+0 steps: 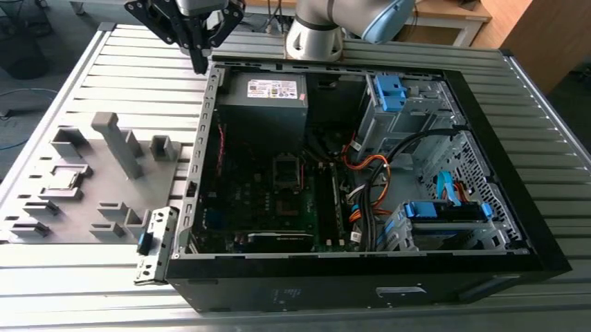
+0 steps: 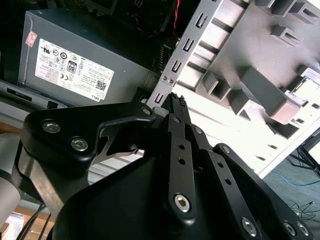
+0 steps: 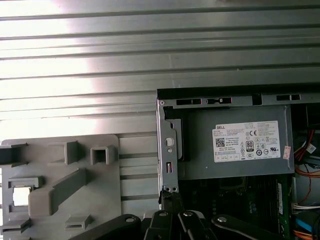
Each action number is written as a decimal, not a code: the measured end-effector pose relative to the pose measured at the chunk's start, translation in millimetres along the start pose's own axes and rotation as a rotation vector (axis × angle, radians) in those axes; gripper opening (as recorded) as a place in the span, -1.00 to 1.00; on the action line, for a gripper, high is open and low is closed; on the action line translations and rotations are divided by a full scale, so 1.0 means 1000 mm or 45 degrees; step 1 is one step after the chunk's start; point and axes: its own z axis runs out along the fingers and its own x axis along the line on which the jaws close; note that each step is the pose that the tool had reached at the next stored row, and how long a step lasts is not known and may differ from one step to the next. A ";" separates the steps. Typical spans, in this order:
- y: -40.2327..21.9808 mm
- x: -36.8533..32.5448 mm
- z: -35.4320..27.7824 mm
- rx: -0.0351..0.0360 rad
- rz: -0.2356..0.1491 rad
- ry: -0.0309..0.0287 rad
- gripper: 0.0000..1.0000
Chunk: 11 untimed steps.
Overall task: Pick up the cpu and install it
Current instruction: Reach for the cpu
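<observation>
Tool (image 1: 199,66) is hovering at the computer case (image 1: 351,257) corner.
Its fingers (image 2: 177,145) are pressing together, empty; the cpu (image 1: 63,178) is lying in the grey tray (image 1: 102,207), well apart.

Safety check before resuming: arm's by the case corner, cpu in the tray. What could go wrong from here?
1. The gripper hangs close beside the case rim; a sideways drift could clip it.
2. Its jaws look shut and empty; arriving shut could knock the cpu rather than grip it.
3. The tall block stands near the cpu in the tray; a low approach might strike it.
</observation>
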 end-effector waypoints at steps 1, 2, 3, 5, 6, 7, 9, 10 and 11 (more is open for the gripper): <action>0.0000 0.0000 0.0000 0.0000 0.000 0.0000 -0.79; 0.0000 0.0000 0.0000 0.0000 0.000 0.0000 -0.79; 0.0000 0.0001 0.0000 0.0000 0.000 0.0000 -0.79; -0.0001 0.0013 0.0000 0.0000 0.000 0.0000 -0.79; -0.0002 0.0021 -0.0001 0.0001 0.000 0.0000 -0.79; -0.0003 0.0034 -0.0001 0.0000 0.000 -0.0001 -0.79; -0.0005 0.0067 -0.0002 0.0000 0.000 -0.0001 -0.79; -0.0006 0.0086 -0.0002 0.0000 0.000 -0.0002 -0.79; -0.0008 0.0109 -0.0002 0.0000 0.000 -0.0002 -0.79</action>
